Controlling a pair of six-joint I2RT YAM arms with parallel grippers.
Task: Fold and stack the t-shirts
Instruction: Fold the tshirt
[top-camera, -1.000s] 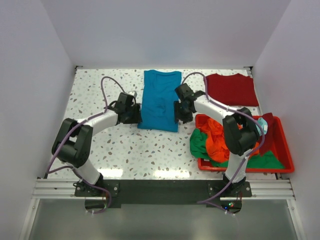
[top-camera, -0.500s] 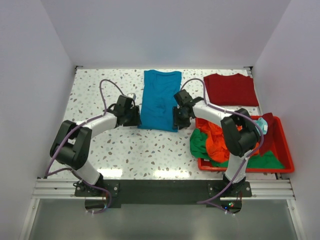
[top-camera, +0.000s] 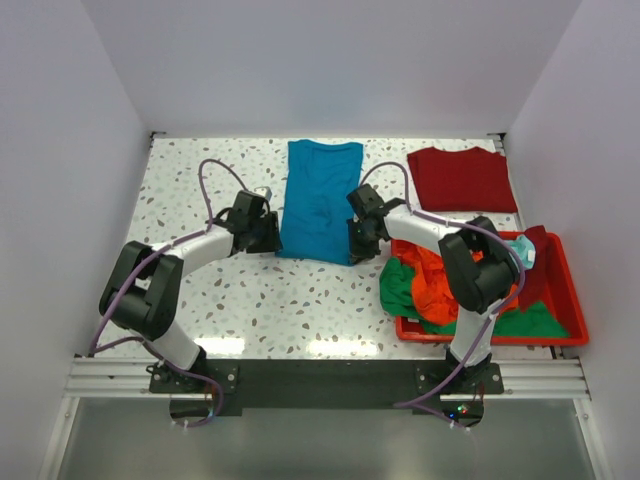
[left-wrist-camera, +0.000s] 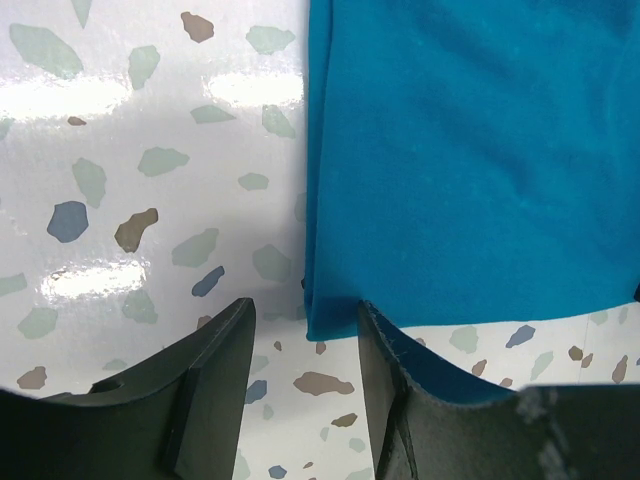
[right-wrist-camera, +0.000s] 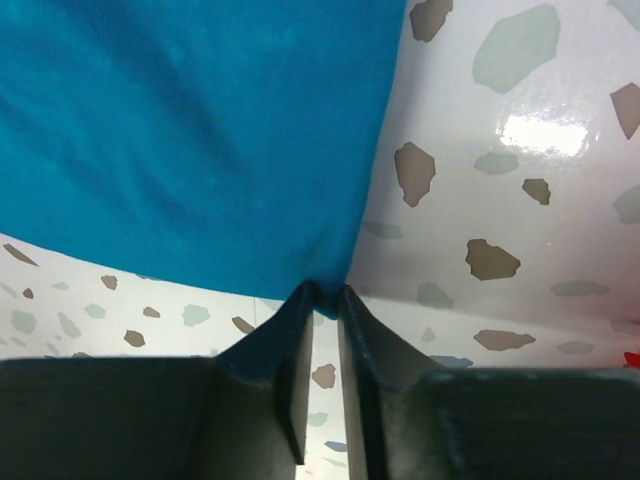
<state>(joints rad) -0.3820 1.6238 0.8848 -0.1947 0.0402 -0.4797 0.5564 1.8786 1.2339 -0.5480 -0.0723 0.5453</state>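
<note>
Our teal t-shirt lies flat at the far middle of the table. It looks soft, light and limp, so we take it by its near corners. The right gripper is pinched nearly closed on the near right corner, while the left gripper stands half open astride the near left corner.

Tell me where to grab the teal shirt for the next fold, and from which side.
I'd take the teal shirt by its two near hem corners, coming in from the near edge. It lies flat as a narrow strip, so those corners are free. The right gripper pinches one; the left gripper straddles the other, jaws open.
</note>
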